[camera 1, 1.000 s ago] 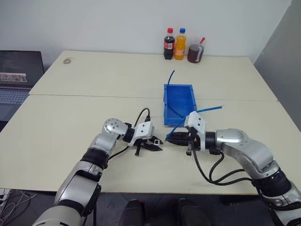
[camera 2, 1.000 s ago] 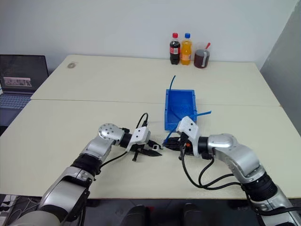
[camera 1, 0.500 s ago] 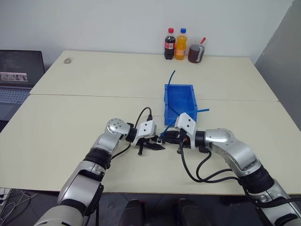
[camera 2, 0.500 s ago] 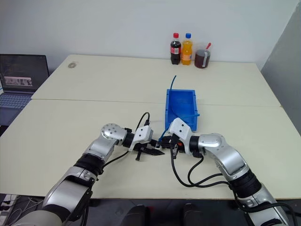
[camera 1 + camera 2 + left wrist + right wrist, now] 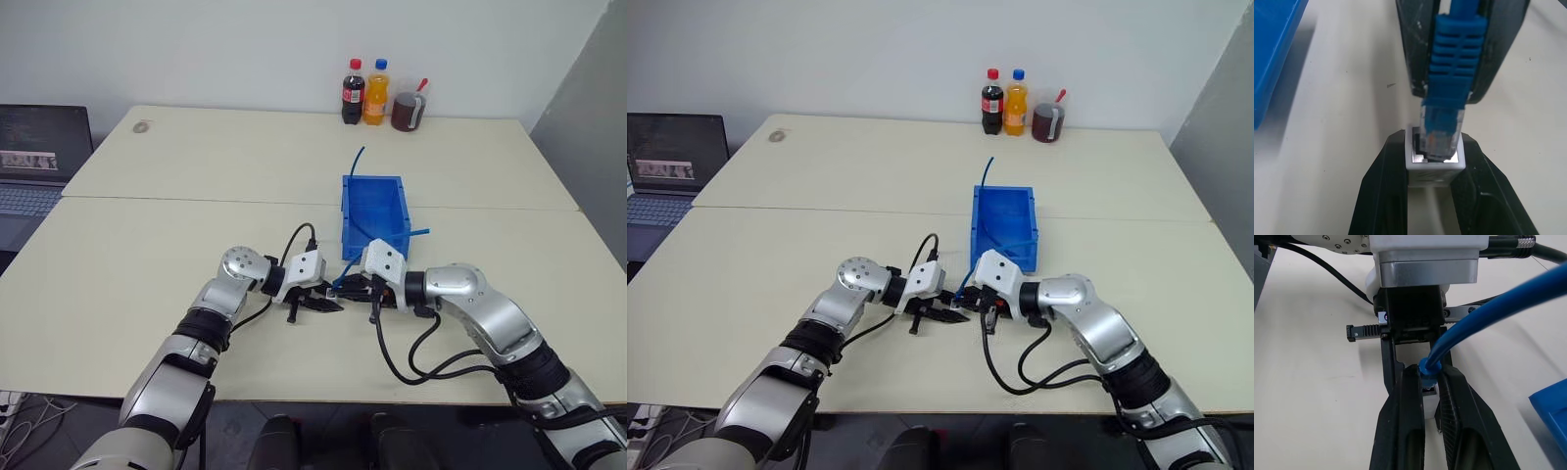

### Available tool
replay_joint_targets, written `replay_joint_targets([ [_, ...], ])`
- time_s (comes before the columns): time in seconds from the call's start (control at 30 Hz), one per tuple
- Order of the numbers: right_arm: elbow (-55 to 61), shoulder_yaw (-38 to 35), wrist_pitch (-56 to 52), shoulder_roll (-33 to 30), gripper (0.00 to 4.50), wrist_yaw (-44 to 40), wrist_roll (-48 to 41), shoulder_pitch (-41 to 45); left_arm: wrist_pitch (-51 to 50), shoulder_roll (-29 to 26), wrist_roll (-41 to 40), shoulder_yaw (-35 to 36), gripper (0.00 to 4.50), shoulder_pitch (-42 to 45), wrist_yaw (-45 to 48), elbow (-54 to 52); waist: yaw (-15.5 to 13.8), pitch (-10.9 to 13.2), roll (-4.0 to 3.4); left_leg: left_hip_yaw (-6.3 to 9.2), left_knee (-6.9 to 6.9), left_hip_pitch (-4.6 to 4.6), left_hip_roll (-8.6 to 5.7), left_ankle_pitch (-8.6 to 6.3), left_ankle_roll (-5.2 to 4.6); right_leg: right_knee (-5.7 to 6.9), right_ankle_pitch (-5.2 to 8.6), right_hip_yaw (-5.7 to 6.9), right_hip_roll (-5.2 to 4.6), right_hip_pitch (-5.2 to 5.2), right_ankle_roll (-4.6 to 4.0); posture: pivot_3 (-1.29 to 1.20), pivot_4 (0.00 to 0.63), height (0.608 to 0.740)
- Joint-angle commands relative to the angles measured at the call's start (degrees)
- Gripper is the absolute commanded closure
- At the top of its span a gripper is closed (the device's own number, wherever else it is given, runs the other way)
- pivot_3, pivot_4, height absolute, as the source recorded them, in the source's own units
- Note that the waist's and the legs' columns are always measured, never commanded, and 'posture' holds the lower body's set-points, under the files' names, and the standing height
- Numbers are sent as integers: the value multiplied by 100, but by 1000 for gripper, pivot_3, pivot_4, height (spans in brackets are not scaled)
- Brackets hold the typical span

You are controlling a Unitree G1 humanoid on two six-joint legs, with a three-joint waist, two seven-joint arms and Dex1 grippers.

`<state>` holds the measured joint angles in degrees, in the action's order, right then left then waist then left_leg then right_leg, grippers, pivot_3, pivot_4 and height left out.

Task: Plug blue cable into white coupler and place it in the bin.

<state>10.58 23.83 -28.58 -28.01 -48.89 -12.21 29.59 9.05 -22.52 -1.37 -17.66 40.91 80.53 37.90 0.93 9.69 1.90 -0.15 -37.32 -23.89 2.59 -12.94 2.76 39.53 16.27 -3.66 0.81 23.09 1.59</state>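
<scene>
— Blue plastic and white plastic meet right between the two claws: the left claw is clamped on the white coupler, and the right claw pinches the ribbed boot of the blue cable, whose clear plug sits in the mouth of the coupler's socket.

— How far in is it?

— Hard to say; the plug's back half is plainly outside the socket, and the tip is in plain view at the dark opening. From the head, the joint is a small knot between the black fingers, near the counter's front half.

— And the bin?

— The bin stands just beyond the right claw, its lower lip towards the claws. A second blue cable sticks up over its far rim, and the held cable trails back across the bin's near right corner.

— Room to move?

— Bare counter lies left of the arms. Bottles and a mug stand well apart at the far edge; a laptop is cut off at the left.
</scene>
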Motion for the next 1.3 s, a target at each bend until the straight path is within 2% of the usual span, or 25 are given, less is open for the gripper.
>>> replay_joint_targets([
  [0.03, -235, 143, 65, 39, 4322, -33, 295, 80, -63, 42, 183, -161, 3701, -55, -71, 42, 5, -3, -1, 0, 0, 1, 0, 0, 0, 0, 0, 0, 0, 0, -1, 0, 150, 740],
  [0.47, -677, 478, 499, -218, 4322, -872, 737, 585, -72, 72, 190, -147, 3701, 4, -132, 86, 24, -27, -27, -1, -1, 7, 0, 0, 0, 12, 2, -1, 2, 0, 2, 0, 150, 740],
  [0.7, -1219, 784, 582, -94, 4322, -1203, 1047, 922, -66, 107, 191, -114, 3701, 14, -202, 79, 8, -40, -36, -1, -2, 7, -1, 0, 0, 8, 2, -1, 0, -2, 2, 0, 150, 740],
  [0.97, -1660, 850, 623, 51, 4322, -1254, 1218, 736, -111, 96, 174, -79, 3701, -96, -288, -42, 28, -98, -58, -1, -2, 17, 0, 1, -2, 16, 5, -2, 2, -6, 5, 0, 150, 740],
  [1.03, -1767, 895, 675, 67, 4322, -1265, 1264, 656, -113, 105, 175, -70, 3701, -92, -307, -29, 39, -99, -57, -1, 1, 43, 0, 1, -2, 12, 13, -1, 2, -34, 11, 0, 150, 740],
  [1.1, -1872, 918, 717, 101, 4322, -1259, 1300, 628, -109, 113, 182, -64, 3701, -83, -324, -14, 52, -103, -56, -4, 29, 111, 1, 1, -1, -21, 19, -2, 2, -103, 9, 0, 150, 740],
  [1.3, -2127, 961, 791, 151, 4322, -1282, 1385, 602, -93, 142, 196, -42, 3701, -26, -342, 38, 66, -128, -58, -1, 35, 120, 4, 1, -1, -41, 20, 1, 2, -120, 9, 0, 150, 740],
])
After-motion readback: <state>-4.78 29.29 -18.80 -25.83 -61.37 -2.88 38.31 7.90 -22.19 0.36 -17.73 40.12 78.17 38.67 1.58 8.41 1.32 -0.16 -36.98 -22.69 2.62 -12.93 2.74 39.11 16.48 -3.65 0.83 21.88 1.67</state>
